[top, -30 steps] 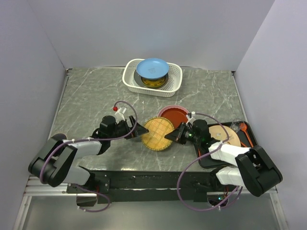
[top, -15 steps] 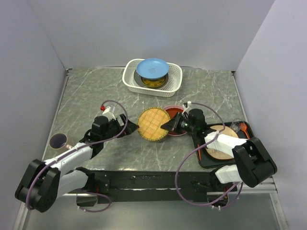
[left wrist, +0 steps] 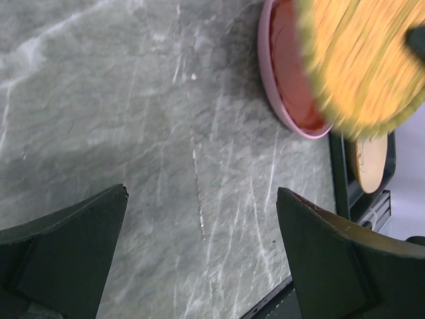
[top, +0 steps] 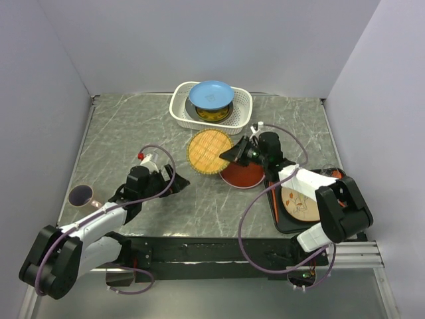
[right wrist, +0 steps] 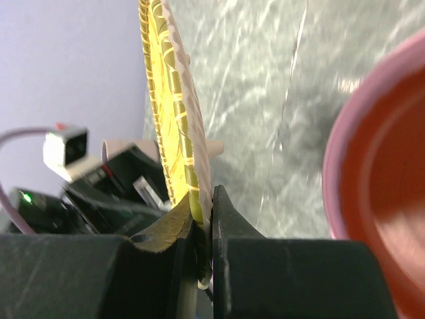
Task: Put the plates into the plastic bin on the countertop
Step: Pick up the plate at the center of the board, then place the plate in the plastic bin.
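My right gripper (top: pixel 230 155) is shut on the rim of the woven straw plate (top: pixel 208 151) and holds it tilted above the countertop (top: pixel 126 133), just in front of the white plastic bin (top: pixel 244 113). In the right wrist view the straw plate (right wrist: pixel 167 100) stands edge-on, clamped in my right gripper (right wrist: pixel 204 199). A blue plate (top: pixel 210 94) lies on top of other plates in the bin. A red plate with a pink rim (top: pixel 243 175) lies on the countertop under the right wrist. My left gripper (top: pixel 178 181) is open and empty, as its wrist view (left wrist: pixel 201 199) shows.
A flat black tray (top: pixel 282 222) at the right holds a brown plate (top: pixel 299 201) and an orange utensil (top: pixel 336 177). A brown cup (top: pixel 81 195) stands at the left edge. Walls close in the back and both sides.
The right gripper has carried the straw plate away from the near edge towards the bin. The left gripper has come off the plate and drawn back to the left.
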